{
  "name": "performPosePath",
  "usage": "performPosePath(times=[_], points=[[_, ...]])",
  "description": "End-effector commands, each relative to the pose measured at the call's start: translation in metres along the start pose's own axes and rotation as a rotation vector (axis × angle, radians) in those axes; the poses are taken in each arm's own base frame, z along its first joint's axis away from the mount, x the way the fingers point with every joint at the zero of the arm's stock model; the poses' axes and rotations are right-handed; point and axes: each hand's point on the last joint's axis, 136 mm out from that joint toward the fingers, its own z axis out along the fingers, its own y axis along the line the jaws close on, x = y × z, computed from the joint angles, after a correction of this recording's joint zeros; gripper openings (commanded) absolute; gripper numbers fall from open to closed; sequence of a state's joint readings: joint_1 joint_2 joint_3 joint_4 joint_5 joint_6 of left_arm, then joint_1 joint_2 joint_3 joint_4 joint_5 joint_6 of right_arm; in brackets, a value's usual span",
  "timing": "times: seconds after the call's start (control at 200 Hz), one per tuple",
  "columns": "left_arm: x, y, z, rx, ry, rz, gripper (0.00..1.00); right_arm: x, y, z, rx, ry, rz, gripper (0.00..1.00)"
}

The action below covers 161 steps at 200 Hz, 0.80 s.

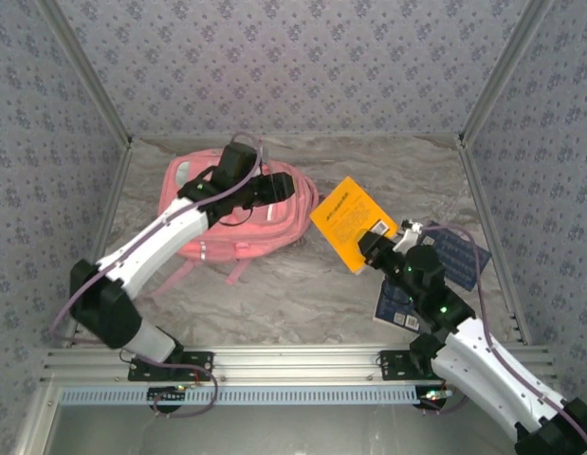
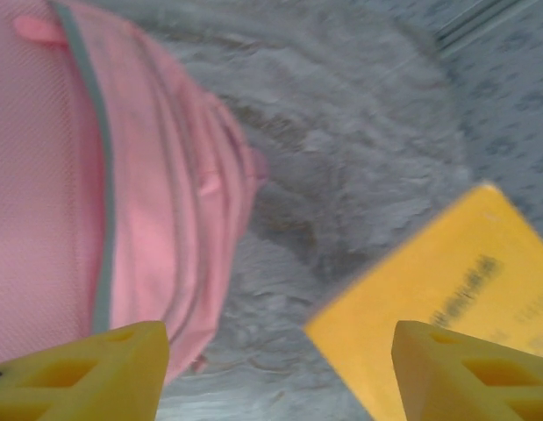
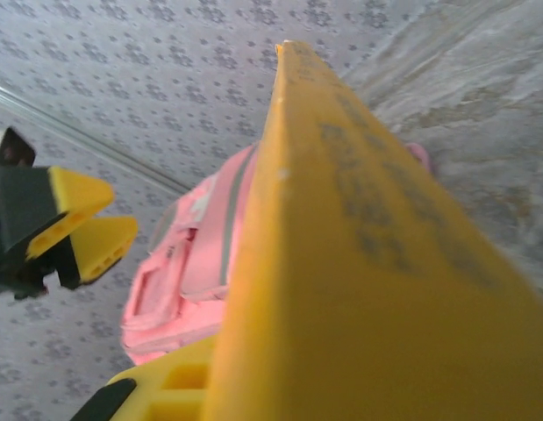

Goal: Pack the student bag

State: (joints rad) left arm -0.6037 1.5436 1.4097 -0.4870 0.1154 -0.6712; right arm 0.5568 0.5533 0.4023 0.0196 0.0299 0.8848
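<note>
The pink student bag (image 1: pixel 231 220) lies flat on the table at the back left, its straps trailing toward me. Over its right end hovers my left gripper (image 1: pixel 289 187), open with nothing between its yellow fingers (image 2: pixel 78 368). In the left wrist view the bag (image 2: pixel 96 175) is on the left and a yellow book (image 2: pixel 446 289) on the right. My right gripper (image 1: pixel 375 239) is shut on that yellow book (image 1: pixel 353 220) and holds it lifted and tilted just right of the bag. The book (image 3: pixel 367 263) hides one right finger; the other finger (image 3: pixel 157 390) presses its upper side. A pocket of the bag (image 3: pixel 179 263) gapes.
Two dark blue books (image 1: pixel 456 254) (image 1: pixel 395 301) lie on the marble table (image 1: pixel 302 294) by the right arm. Patterned walls close in the back and both sides. The left gripper (image 3: pixel 91 224) hangs in the air left of the held book.
</note>
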Motion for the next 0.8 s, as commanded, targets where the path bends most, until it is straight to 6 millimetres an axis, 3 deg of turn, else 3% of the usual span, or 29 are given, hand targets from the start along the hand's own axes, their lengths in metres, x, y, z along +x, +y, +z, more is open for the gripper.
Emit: performPosePath(times=[0.0,0.255,0.63,0.799], points=[[-0.002,0.024,0.012,-0.078,0.099,0.036,0.63,-0.011,0.015,-0.010,-0.005,0.018,-0.071,0.00],[-0.014,0.045,0.070,0.001,0.209,-0.102,0.44,-0.006,0.017,-0.017,-0.012,0.064,-0.108,0.00],[-0.009,0.055,0.102,-0.006,0.278,-0.071,0.35,-0.001,0.010,-0.019,-0.006,0.092,-0.121,0.00],[-0.004,0.072,0.116,-0.074,0.307,-0.049,0.31,-0.001,0.007,-0.018,-0.007,0.092,-0.103,0.00]])
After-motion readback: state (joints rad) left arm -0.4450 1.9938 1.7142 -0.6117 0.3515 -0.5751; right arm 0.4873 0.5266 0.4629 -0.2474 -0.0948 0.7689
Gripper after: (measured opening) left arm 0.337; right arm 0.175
